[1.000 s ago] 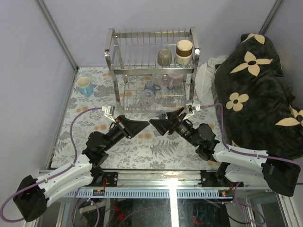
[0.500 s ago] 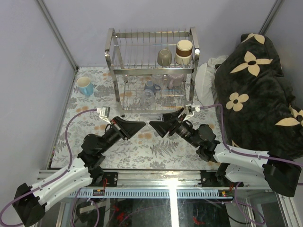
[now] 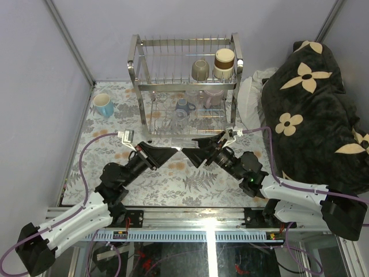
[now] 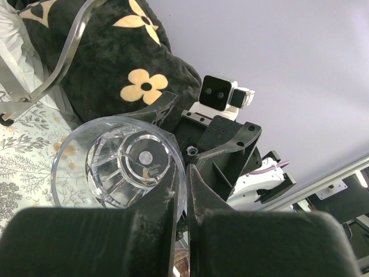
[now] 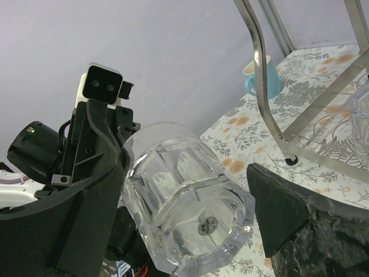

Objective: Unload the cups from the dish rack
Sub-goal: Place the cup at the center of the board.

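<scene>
A clear glass [image 4: 124, 167] is held between my two grippers in front of the dish rack [image 3: 138, 86]. My left gripper [image 3: 174, 152] is shut on the glass's rim wall, one finger inside and one outside. My right gripper [image 3: 188, 153] is open around the glass's base [image 5: 190, 213], with a gap at its right finger [image 5: 277, 210]. On the rack's upper tier stand an olive-grey mug [image 3: 200, 70] and a brown-and-cream cup [image 3: 224, 62]. On the lower tier are a pale lilac mug [image 3: 214, 95] and a grey-blue cup [image 3: 183, 106]. A light blue mug [image 3: 104, 105] stands on the table at the far left.
A black blanket with cream flowers [image 3: 311, 104] and a white pillow [image 3: 251, 98] lie right of the rack. The rack's foot and post [image 5: 271, 118] are close to my right gripper. Grey walls close in the left and the back.
The left arm's wrist has shifted slightly left. Both grippers stay tip to tip with the glass between them.
</scene>
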Controlling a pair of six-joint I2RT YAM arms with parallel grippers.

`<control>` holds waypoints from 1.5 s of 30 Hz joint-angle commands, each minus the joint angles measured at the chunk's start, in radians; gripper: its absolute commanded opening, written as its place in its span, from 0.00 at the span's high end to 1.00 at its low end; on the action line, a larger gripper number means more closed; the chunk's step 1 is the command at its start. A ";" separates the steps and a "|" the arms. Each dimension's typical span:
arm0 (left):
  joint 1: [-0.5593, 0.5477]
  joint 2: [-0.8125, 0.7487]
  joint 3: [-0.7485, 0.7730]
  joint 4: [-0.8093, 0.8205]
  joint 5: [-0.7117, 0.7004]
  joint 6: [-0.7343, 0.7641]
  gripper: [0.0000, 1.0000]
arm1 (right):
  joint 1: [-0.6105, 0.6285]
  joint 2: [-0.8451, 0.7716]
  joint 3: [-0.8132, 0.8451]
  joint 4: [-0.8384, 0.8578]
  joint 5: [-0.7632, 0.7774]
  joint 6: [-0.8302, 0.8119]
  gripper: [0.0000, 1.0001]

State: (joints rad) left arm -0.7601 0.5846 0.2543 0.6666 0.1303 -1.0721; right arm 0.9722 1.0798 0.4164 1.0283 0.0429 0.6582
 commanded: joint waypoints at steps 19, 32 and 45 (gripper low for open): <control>0.002 -0.006 0.088 -0.179 -0.081 0.126 1.00 | -0.006 -0.237 0.020 -0.183 0.195 -0.160 0.01; 0.003 0.065 0.321 -0.690 -0.425 0.260 1.00 | -0.006 -0.420 0.009 -0.508 0.242 -0.193 0.00; 0.147 0.226 0.654 -1.214 -0.760 0.333 1.00 | -0.006 -0.545 0.014 -0.814 0.237 -0.182 0.00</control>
State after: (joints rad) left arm -0.7017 0.7990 0.8211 -0.4042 -0.5079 -0.7925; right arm 0.9657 0.5709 0.4168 0.2535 0.2710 0.4862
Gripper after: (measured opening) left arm 0.022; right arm 0.993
